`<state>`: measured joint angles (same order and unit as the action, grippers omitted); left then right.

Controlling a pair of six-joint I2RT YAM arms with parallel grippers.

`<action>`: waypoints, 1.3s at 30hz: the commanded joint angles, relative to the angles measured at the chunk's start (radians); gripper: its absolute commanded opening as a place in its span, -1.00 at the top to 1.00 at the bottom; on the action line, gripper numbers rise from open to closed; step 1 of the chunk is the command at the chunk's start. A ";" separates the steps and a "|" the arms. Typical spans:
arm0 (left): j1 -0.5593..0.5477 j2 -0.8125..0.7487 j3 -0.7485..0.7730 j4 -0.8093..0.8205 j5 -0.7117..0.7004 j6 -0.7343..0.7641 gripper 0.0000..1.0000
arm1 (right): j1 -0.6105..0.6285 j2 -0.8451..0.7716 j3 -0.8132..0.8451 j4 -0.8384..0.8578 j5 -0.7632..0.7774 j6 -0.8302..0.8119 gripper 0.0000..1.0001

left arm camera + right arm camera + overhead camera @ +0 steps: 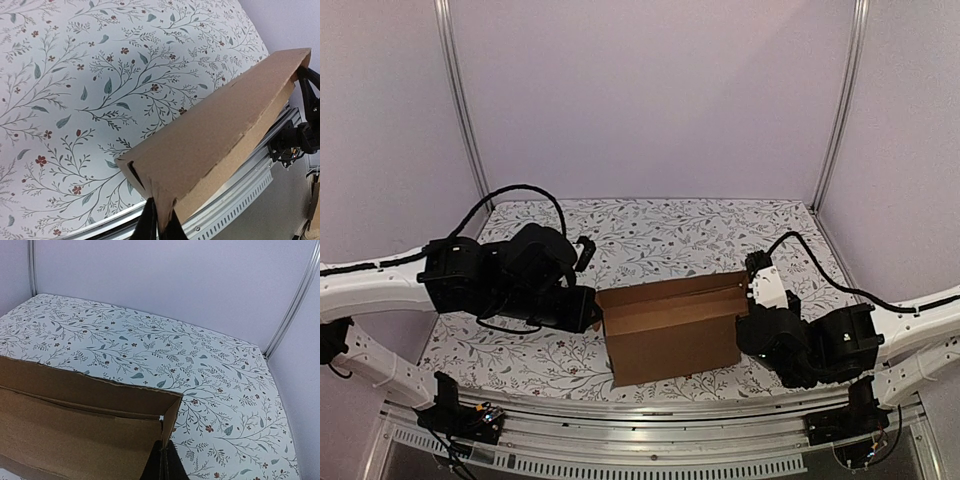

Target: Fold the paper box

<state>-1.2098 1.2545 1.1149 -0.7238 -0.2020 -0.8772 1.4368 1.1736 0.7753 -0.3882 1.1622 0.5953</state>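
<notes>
Jaws on both arms are clamping thin cardboard: the left jaws are pinching the left end corner of the paper box [672, 330], and the right jaws are pinching its right end wall. Plain brown and partly folded, the box is standing between them at the middle of the bench's [650, 225] near edge, its open hollow showing only bare cardboard folds.

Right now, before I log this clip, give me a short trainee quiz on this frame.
1. Which tool is shut on the paper box? A) left tool only B) right tool only C) both
2. True or false: the box lies as a flat, unfolded sheet.
3. Fill in: the table cover has a ___ print.
Key: 1 C; 2 false; 3 floral.
</notes>
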 commanded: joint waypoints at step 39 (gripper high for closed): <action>-0.013 0.169 0.255 -0.182 0.037 -0.067 0.91 | 0.197 0.093 -0.022 -0.011 0.110 0.124 1.00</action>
<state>-1.2083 1.4014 1.3315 -0.9833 -0.2485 -0.9325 1.6016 1.2411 0.7593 -0.4404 1.3392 0.7101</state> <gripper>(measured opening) 0.047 0.003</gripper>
